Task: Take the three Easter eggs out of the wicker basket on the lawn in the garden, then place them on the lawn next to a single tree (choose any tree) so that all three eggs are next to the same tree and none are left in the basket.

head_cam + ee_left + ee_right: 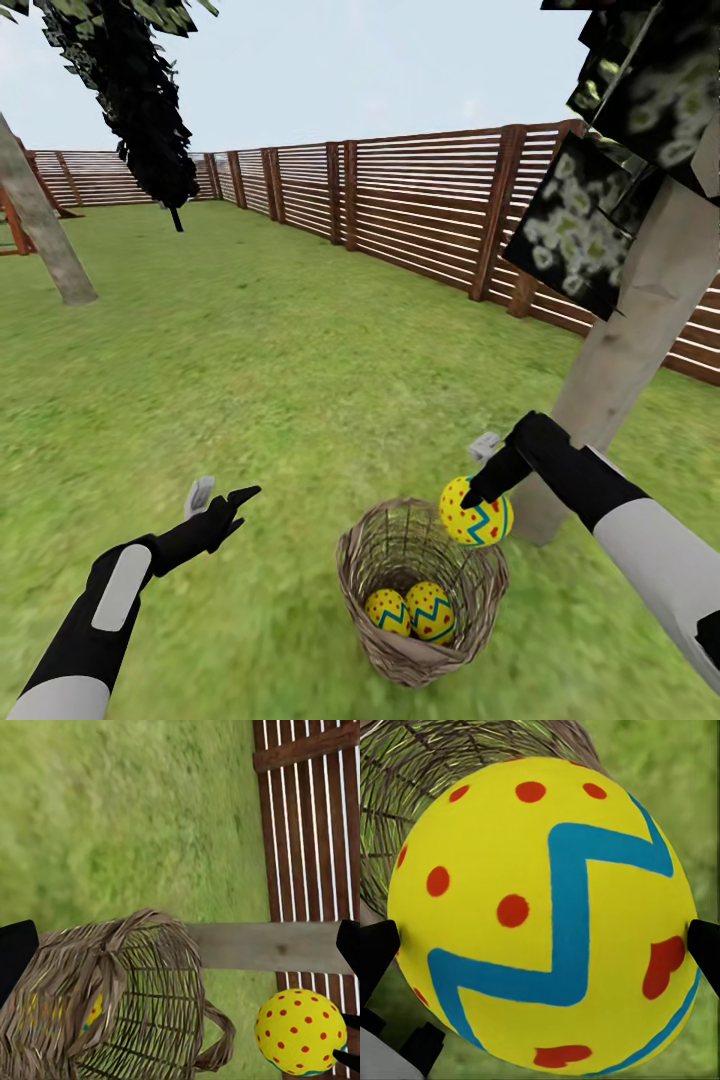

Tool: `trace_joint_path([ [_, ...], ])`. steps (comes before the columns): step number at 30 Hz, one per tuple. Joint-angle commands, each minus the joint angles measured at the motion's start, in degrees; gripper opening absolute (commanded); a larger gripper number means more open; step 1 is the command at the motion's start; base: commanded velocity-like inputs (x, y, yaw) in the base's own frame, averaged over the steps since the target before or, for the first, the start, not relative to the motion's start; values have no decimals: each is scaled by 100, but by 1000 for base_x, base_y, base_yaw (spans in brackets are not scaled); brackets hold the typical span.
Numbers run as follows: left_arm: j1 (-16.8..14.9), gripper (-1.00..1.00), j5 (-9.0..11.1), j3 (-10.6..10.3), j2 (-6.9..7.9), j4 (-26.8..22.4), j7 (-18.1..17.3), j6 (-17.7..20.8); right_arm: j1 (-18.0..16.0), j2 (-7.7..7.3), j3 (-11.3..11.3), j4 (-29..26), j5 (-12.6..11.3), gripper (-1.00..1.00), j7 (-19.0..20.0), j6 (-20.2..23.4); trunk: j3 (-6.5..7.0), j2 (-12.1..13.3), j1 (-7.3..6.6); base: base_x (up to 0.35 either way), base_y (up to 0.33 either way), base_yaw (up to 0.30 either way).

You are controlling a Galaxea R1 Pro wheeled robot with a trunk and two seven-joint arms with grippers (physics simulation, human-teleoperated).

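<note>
My right gripper is shut on one yellow Easter egg, held just above the right rim of the wicker basket. In the right wrist view that egg sits between both black fingertips. Two more eggs lie at the bottom of the basket. The tree trunk rises from the lawn right behind the held egg. My left gripper hangs open and empty over grass left of the basket. The left wrist view shows the basket, the held egg and the trunk.
A brown slat fence runs along the back and right. A second pale trunk stands at far left, and a black conifer-like tree hangs at upper left. Open grass spreads ahead and to the left.
</note>
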Motion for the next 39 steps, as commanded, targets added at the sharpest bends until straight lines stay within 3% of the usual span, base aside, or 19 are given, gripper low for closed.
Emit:
trace_joint_path([
  [1,-5,100,-10,13,-2,-4,-21,35,-4,-14,13,-4,59,-100,54,8,-5,-1,-1,0,0,0],
  [8,-4,100,-10,47,7,-18,-35,35,-3,27,22,1,58,-100,54,12,9,-1,-1,0,0,-36],
  [29,-4,100,-10,40,2,-1,-30,-23,-3,-16,14,284,99,-100,-6,-33,170,-1,-1,0,0,-186],
  [39,-5,100,-10,40,-2,6,-30,-35,41,-220,13,462,108,-100,-72,-60,245,-1,-1,0,0,-203],
])
